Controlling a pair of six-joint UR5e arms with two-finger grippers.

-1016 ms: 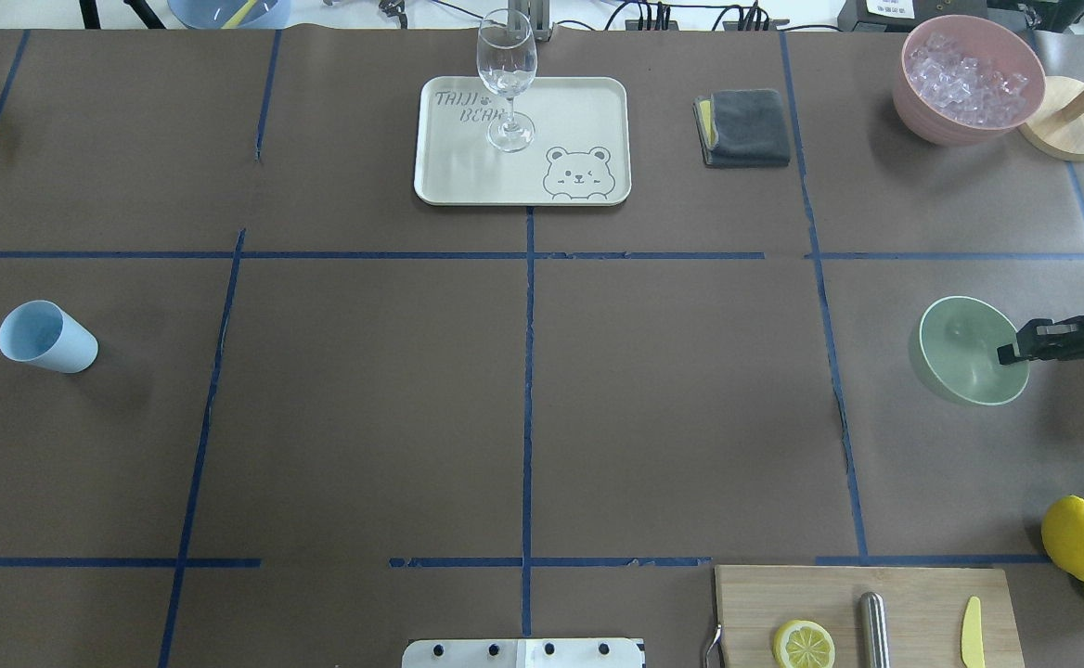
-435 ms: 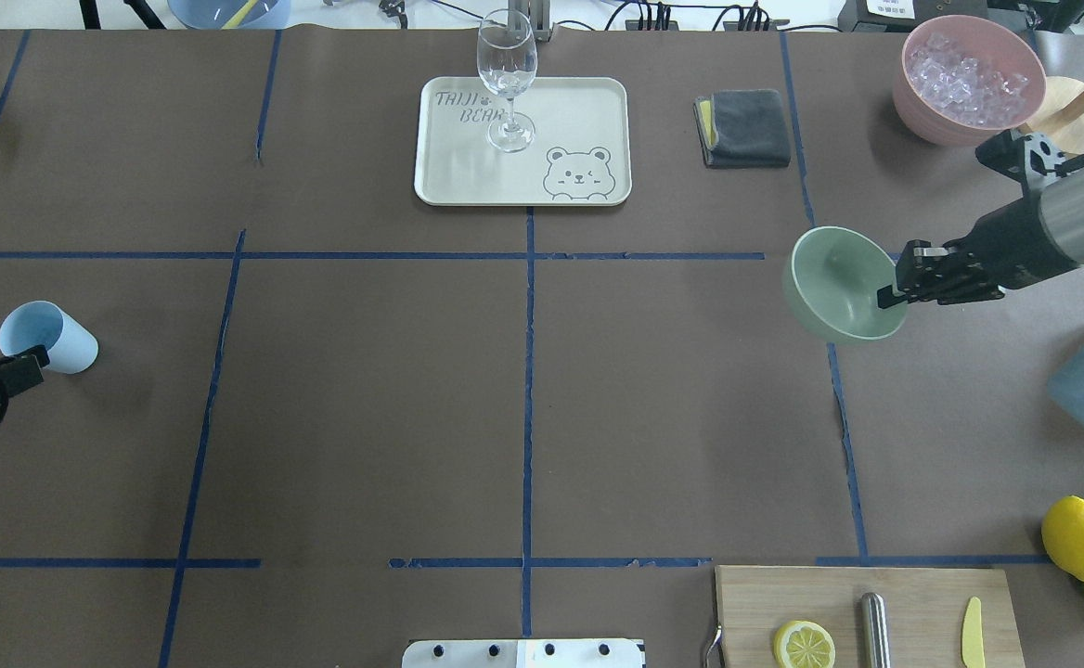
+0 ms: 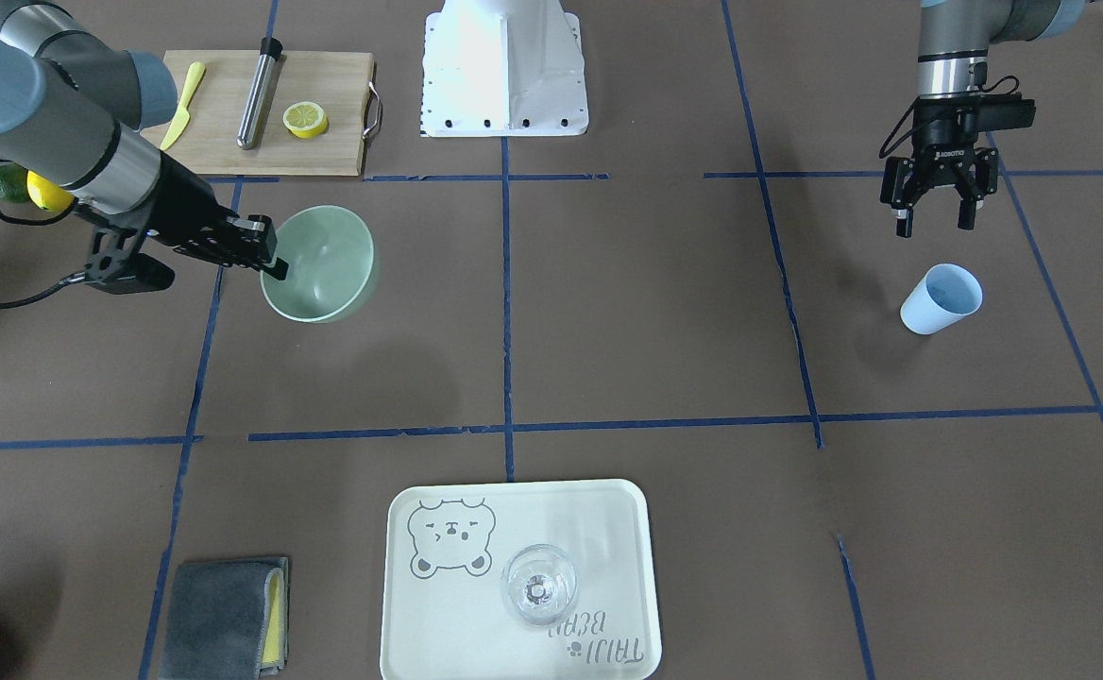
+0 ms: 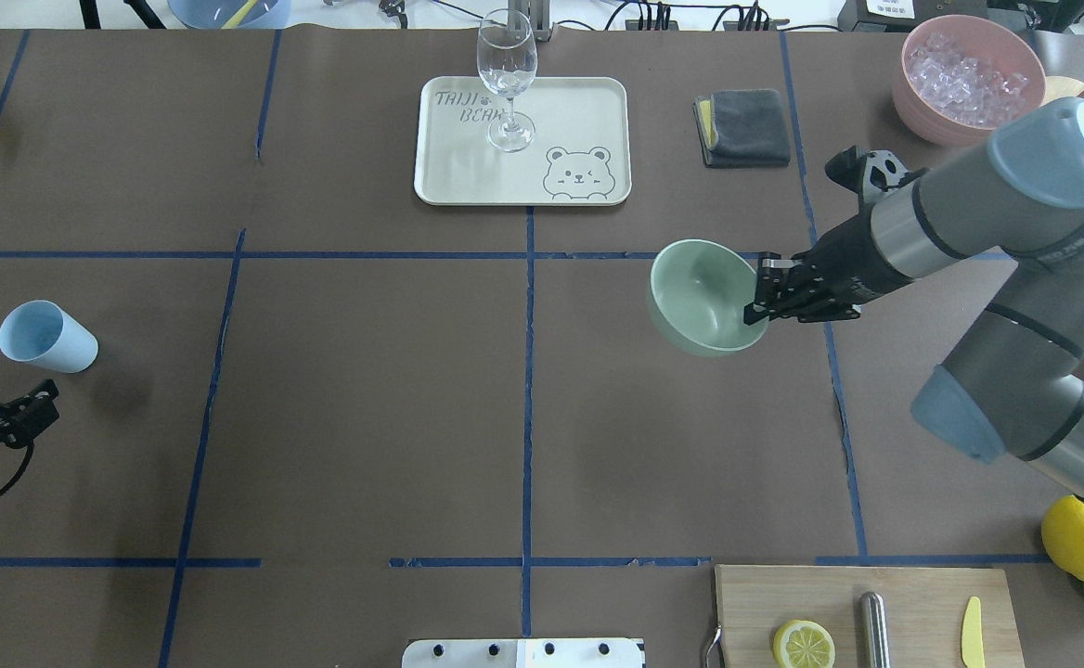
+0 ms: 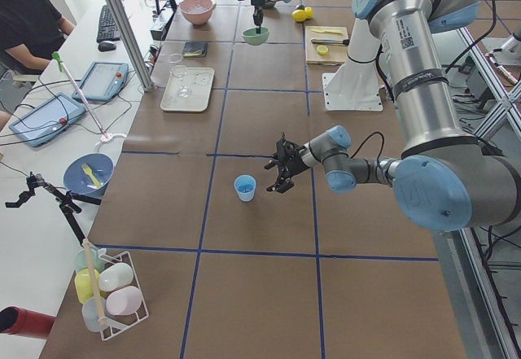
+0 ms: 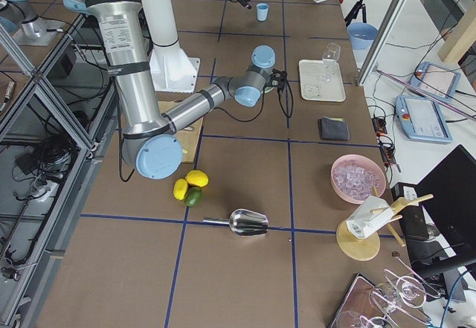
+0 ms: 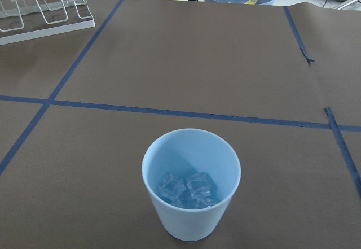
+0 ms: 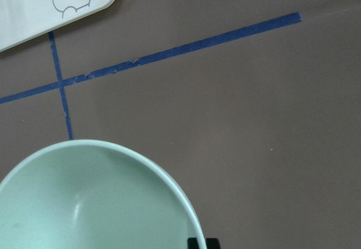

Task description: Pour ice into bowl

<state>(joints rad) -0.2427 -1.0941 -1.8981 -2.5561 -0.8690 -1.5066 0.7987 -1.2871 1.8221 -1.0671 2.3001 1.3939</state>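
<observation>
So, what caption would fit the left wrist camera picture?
A blue cup holding a few clear ice cubes, upright on the taped brown table.

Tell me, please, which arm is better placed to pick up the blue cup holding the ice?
The left. The left hand hangs open beside the blue cup holding the ice; the right hand is shut on the rim of the bowl, far across the table.

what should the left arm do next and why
Probably bring the open left gripper in around the blue cup and close. It hangs just short of the cup without touching it, the ice sits inside, and the right gripper holds the bowl.
</observation>
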